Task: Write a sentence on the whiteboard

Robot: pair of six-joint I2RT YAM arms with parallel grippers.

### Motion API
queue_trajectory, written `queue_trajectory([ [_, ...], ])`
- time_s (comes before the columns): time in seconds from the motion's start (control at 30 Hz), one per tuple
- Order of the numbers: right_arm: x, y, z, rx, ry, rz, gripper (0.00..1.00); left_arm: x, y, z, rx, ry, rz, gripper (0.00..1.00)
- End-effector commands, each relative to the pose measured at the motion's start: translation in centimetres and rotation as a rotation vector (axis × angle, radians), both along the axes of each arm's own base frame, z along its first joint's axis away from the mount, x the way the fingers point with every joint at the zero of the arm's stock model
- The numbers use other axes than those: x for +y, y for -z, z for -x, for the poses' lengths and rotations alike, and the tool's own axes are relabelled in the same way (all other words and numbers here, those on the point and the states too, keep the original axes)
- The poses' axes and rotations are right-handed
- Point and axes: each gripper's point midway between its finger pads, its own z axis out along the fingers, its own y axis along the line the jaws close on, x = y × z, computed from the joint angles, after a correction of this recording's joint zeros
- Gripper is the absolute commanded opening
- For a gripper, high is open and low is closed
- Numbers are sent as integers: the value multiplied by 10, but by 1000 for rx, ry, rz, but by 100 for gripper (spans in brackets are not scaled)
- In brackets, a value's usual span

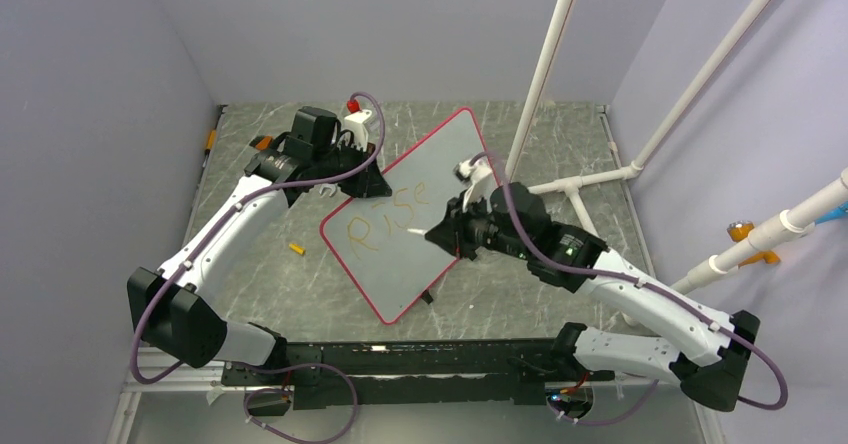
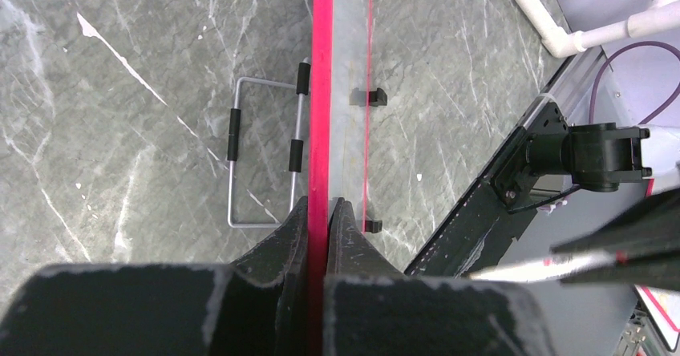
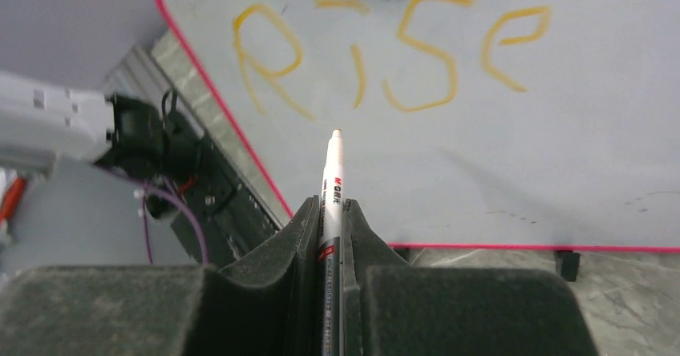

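a yellow cap (image 1: 296,248) lies on the table (image 1: 290,294) left of the whiteboard (image 1: 420,254), a wire stand (image 2: 265,163) sits just beside its red rim, and white pipes (image 1: 545,64) rise behind my right arm. the board sits mid-table, turned at an angle, with bare room under the sentence (image 3: 393,51), an orange "rise". my left gripper (image 2: 319,208) is clamped on the board's edge. my right gripper (image 3: 330,208) is closed on a pen (image 3: 332,171), its tip just below the letters.
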Motion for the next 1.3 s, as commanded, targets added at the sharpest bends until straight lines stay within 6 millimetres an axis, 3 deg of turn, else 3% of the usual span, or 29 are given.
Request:
queue_trajectory([
  [0.0,21,-1,20,-107,-119,25,0,63,32,-62,-159,-293,-325,0],
  [0.4,49,50,57,-123,-187,108,0,64,34,-63,-150,-295,-322,0],
  [0.83,71,87,63,-133,-96,170,0,57,28,-59,-154,-265,-288,0],
  [1.27,77,104,64,-127,-77,189,0,55,25,-56,-157,-255,-273,0],
])
